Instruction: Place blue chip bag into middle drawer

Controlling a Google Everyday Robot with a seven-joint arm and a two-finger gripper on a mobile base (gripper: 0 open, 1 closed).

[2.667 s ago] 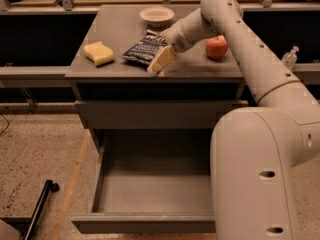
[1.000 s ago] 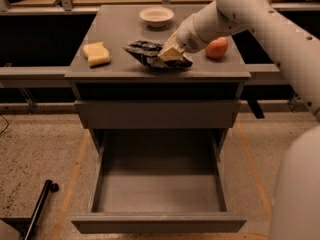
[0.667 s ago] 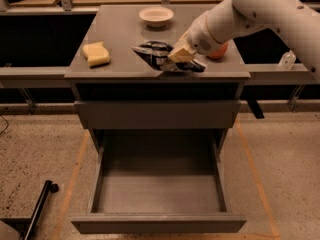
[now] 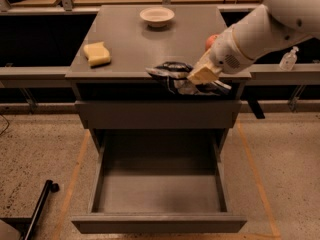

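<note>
The blue chip bag [image 4: 175, 77] is a crinkly dark navy foil bag. It hangs in the air at the front edge of the cabinet top, held by my gripper [image 4: 201, 76], which is shut on its right part. The bag sits above the open middle drawer [image 4: 159, 194], a wide grey tray with a bare floor pulled out toward the camera. My white arm reaches in from the upper right.
On the grey cabinet top [image 4: 150, 41] lie a yellow sponge [image 4: 97, 53] at the left, a white bowl [image 4: 157, 16] at the back and a red apple [image 4: 211, 40] partly behind my arm. A clear bottle [image 4: 289, 59] stands at the right. A closed drawer front [image 4: 158, 114] is above the open drawer.
My gripper closed on the chip bag, lifted it off the cabinet top and carried it forward to the front edge, above the open drawer.
</note>
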